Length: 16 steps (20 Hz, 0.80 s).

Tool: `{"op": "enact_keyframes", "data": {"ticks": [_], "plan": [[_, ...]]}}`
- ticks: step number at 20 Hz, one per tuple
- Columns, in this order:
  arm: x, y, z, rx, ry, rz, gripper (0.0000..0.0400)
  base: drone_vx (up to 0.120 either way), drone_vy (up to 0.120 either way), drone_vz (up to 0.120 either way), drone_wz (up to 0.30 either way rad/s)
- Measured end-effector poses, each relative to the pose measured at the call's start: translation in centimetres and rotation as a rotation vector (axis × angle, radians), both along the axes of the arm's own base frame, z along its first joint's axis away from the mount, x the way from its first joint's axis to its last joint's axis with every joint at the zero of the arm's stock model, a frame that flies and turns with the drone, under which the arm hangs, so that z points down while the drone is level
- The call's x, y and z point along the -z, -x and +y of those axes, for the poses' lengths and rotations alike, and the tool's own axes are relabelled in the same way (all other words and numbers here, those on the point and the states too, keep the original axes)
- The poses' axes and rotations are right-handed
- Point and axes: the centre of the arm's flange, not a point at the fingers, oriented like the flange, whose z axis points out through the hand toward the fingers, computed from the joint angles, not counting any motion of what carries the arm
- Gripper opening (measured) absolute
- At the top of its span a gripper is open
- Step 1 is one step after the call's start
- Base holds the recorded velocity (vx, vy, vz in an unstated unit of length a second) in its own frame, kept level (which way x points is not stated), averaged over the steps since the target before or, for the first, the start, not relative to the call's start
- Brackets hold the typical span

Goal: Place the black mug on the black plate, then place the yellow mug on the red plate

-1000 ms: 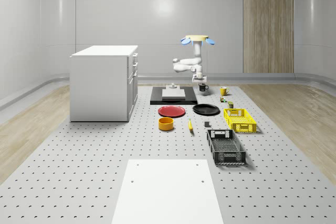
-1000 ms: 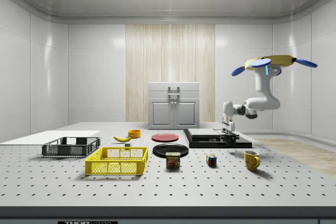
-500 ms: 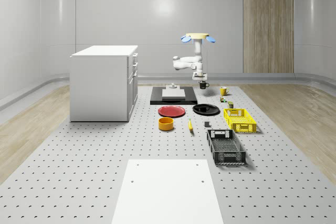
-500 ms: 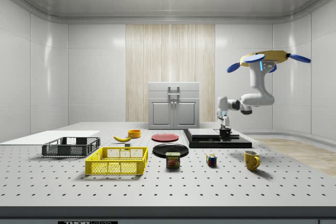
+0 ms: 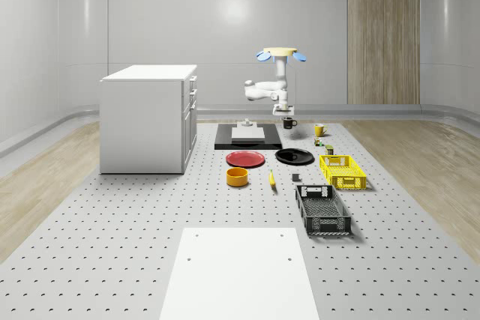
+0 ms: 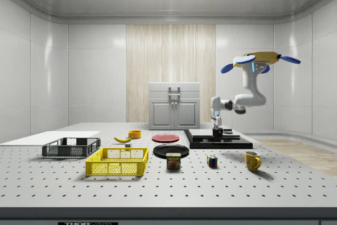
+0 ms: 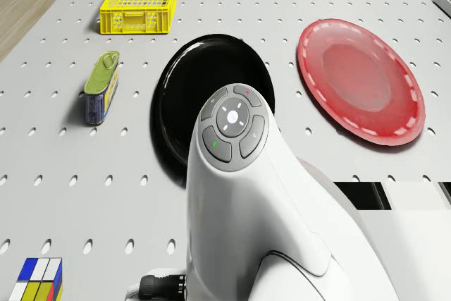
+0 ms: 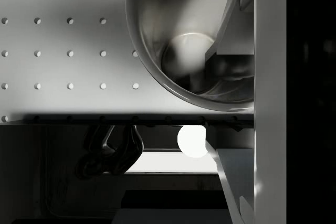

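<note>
The drone (image 6: 259, 59) hovers above the far end of the bench (image 5: 150, 245), near the black slab (image 5: 247, 140), and its arm (image 6: 247, 92) bends down toward the side view's left. The gripper (image 6: 217, 128) hangs under the wrist with the black mug (image 6: 217, 133) between its fingers (image 8: 239, 174); in the side view the mug is lifted off the bench, in front of the slab. In the whole-scene view the mug (image 5: 289, 122) is seen in the air a little behind the black plate (image 5: 295, 157). In the wrist view the mug (image 8: 191, 40) is looked into from above and one finger reaches inside its rim, so the fingers are clamped on the wall of the mug. The black plate lies flat on the bench with nothing on it, and the red plate (image 5: 246, 159) lies just beside it, to the whole-scene view's left, apart from it. The yellow mug (image 5: 319, 130) stands upright on the bench, to the whole-scene view's right of the black mug and well apart from the red plate. In the drone view the black plate (image 7: 176, 96) is partly hidden behind the arm, with the red plate (image 7: 360, 81) next to it and a can (image 7: 101, 87) lying on its other side. A yellow basket (image 5: 343, 171) and a black basket (image 5: 322, 210) stand nearer to the whole-scene camera, and a yellow bowl (image 5: 237, 177) is in front of the red plate.
</note>
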Motion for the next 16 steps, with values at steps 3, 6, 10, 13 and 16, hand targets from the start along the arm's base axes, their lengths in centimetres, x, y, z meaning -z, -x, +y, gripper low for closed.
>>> {"op": "enact_keyframes", "data": {"ticks": [3,6,10,13,16], "plan": [[0.0,0.0,0.0,0.0,0.0,0.0,0.011,0.12,0.0,0.0,0.0],[0.01,0.0,0.0,0.0,0.0,0.0,0.011,0.12,0.0,0.0,0.0],[0.01,0.0,0.0,0.0,0.0,0.0,0.011,0.12,0.0,0.0,0.0],[0.01,0.0,0.0,0.0,0.0,0.0,0.011,0.12,0.0,0.0,0.0],[0.01,0.0,0.0,0.0,0.0,0.0,0.011,0.12,0.0,0.0,0.0]]}}
